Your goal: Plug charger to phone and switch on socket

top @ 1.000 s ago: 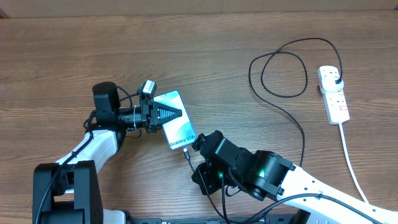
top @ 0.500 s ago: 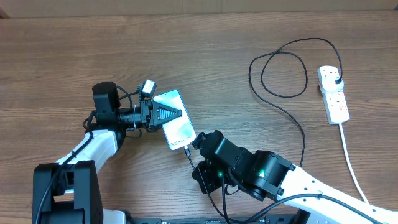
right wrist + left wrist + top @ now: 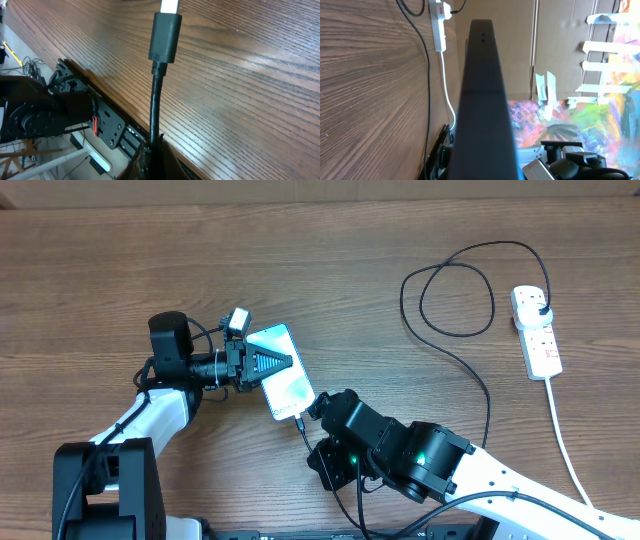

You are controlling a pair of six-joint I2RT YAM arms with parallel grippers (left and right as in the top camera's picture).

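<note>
Plugging step in hand: left gripper (image 3: 275,363) clamps phone (image 3: 292,388), right gripper (image 3: 316,412) pinches charger (image 3: 165,35) at phone's near end; next likely needs a straight push home.

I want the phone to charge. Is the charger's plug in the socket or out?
In. The charger's white plug sits in the end outlet of the socket, cable trailing away.

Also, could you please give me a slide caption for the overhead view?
Left jaws grip the phone; right jaws hold the charger tip at its lower edge.

One phone (image 3: 291,387); one charger (image 3: 487,392); one socket (image 3: 538,337).
</note>
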